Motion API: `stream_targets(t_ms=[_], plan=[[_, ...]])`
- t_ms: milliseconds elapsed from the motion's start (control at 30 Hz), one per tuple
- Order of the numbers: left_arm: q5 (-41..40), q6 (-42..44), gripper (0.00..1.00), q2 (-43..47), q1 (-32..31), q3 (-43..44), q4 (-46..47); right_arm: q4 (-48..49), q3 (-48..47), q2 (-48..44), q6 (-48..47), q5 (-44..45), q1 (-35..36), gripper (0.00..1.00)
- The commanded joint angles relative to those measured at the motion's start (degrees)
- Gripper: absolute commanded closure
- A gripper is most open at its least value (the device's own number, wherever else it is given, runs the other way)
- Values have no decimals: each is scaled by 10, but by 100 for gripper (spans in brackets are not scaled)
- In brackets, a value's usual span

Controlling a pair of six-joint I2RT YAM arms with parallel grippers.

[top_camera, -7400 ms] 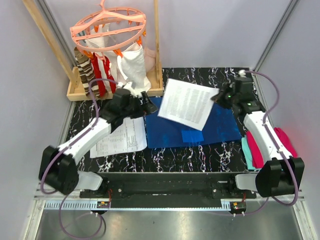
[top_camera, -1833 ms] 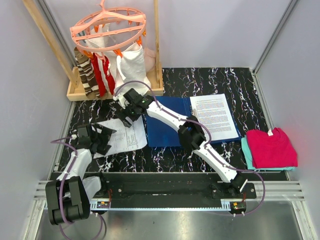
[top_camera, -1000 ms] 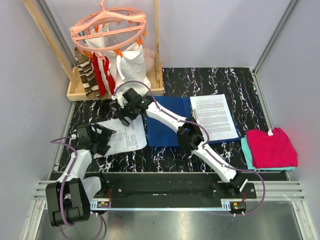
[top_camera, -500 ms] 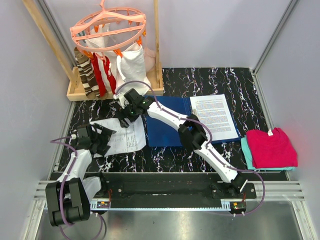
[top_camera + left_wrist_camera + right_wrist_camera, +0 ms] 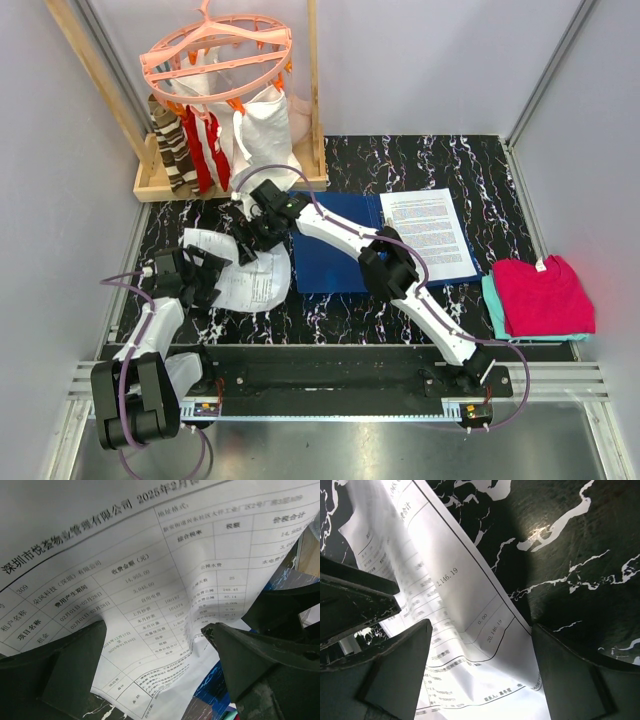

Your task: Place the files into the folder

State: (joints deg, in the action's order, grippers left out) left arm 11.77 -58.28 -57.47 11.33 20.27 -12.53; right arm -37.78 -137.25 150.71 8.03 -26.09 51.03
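Observation:
One of the files, a printed sheet [image 5: 250,285], lies buckled and raised on the black marble table left of the folder. Another sheet [image 5: 428,232] rests on the right half of the open blue folder [image 5: 335,255]. My right gripper [image 5: 252,240] reaches across the folder to the sheet's far edge; in its wrist view the jaws stand wide around the paper [image 5: 470,630], right gripper [image 5: 480,650] open. My left gripper [image 5: 205,275] is at the sheet's left edge, open, with the bulging paper [image 5: 125,590] between its fingers [image 5: 75,670].
A wooden rack with a pink hanger, striped cloths and a white bag [image 5: 265,125] stands at the back left. Folded magenta cloth on teal cloth [image 5: 545,295] lies at the right edge. Blue folder edge [image 5: 210,687] shows beyond the left fingers.
The right gripper has pushed toward the left one, and the left sheet has buckled upward between them. The left arm has moved down and to the left.

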Motion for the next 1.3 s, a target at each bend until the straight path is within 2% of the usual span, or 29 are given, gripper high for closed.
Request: stream_targets(t_ms=[0, 133, 600, 967, 1267], plan=[[-26, 19, 1, 1, 2, -8, -10, -25, -1, -33, -15, -12, 9, 7], [-27, 23, 1, 3, 2, -11, -9, -24, -40, -7, -50, -26, 9, 5], [-20, 29, 1, 2, 3, -10, -9, -16, -119, 54, -65, -128, 9, 6], [-23, 31, 1, -4, 3, -13, -1, -11, -83, 13, -54, -111, 8, 11], [-31, 60, 1, -6, 3, 24, -21, -6, -13, -32, 30, -86, 8, 13]])
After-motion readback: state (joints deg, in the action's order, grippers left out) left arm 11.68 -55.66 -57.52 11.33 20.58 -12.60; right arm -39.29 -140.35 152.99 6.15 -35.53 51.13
